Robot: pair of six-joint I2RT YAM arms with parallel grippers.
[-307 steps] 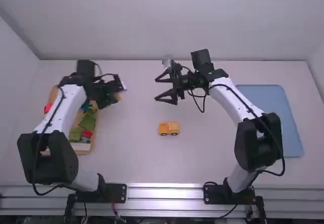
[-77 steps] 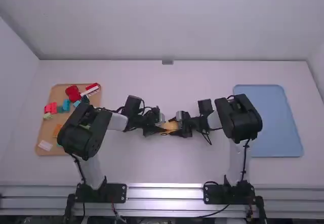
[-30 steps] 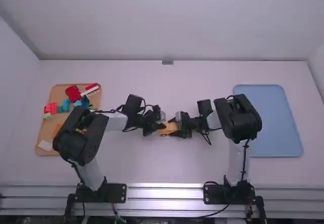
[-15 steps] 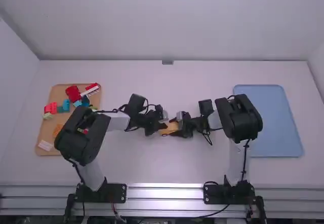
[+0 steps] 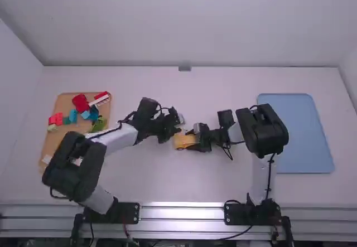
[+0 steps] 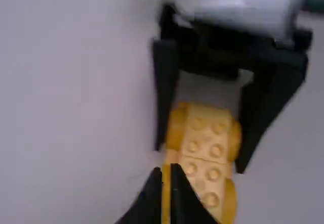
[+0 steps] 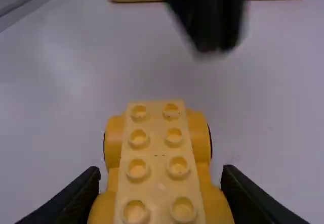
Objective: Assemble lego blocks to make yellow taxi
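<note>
The right end effector (image 7: 161, 178) is clenched on the yellow taxi body (image 7: 157, 148), one finger along each side near one end. The left end effector (image 6: 167, 172) has its fingers drawn together with nothing gripped. In the high view it hangs close to the other end of the body, and the right wrist view shows a gap between the two.

The body sits near the middle of the surface (image 5: 223, 183), wheels at its sides and studs facing up. A seam across the studded top, seen from the left wrist, suggests two bricks set end to end.

Farther out, on the left, a wooden tray (image 5: 56, 139) holds loose pieces: a red block (image 5: 80, 102), a teal block (image 5: 73, 115) and a green block (image 5: 99, 124) among them. A blue tray (image 5: 295, 135) lies well off to the right.

The step in hand appears to be building up the taxi's top. The next move probably calls for the right end effector to brace the body while the left presses down any loose brick, or opens and fetches another piece; an off-centre push could tilt the body.
</note>
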